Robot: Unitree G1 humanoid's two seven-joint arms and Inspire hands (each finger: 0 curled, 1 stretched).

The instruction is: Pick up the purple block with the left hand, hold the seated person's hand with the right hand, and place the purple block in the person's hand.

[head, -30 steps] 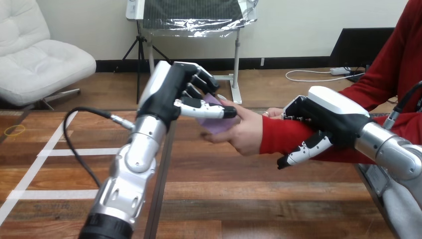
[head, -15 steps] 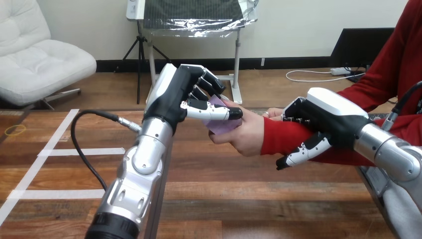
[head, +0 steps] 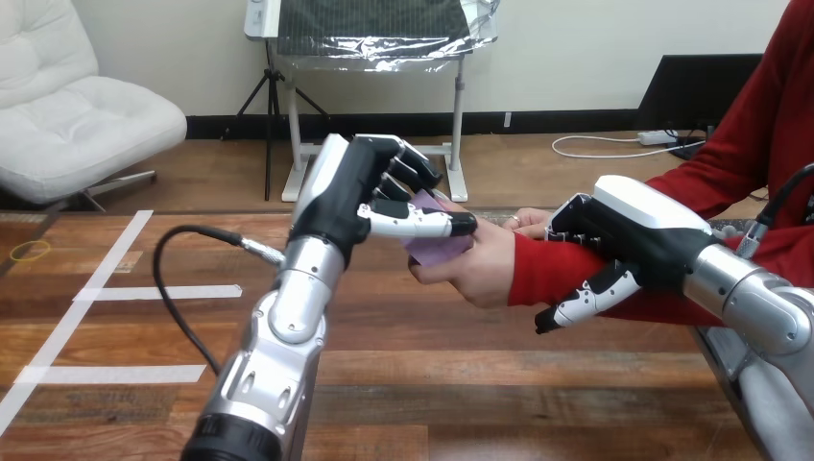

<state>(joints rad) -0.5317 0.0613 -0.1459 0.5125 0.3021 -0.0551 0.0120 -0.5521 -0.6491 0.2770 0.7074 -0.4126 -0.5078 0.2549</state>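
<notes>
Left hand (head: pixel 370 197): raised above the counter (head: pixel 499 384), thumb and curled fingers pinching the purple block (head: pixel 437 245) close against the person's hand (head: pixel 477 271). Right hand (head: pixel 634 235): clasped round the person's forearm (head: pixel 547 274) at the red sleeve, fingers over the top, thumb beneath. Step in hand, as judged: the placing, with the block seemingly touching the palm but not yet released; the next move calls for the left hand to loosen its pinch and leave the block resting there.
</notes>
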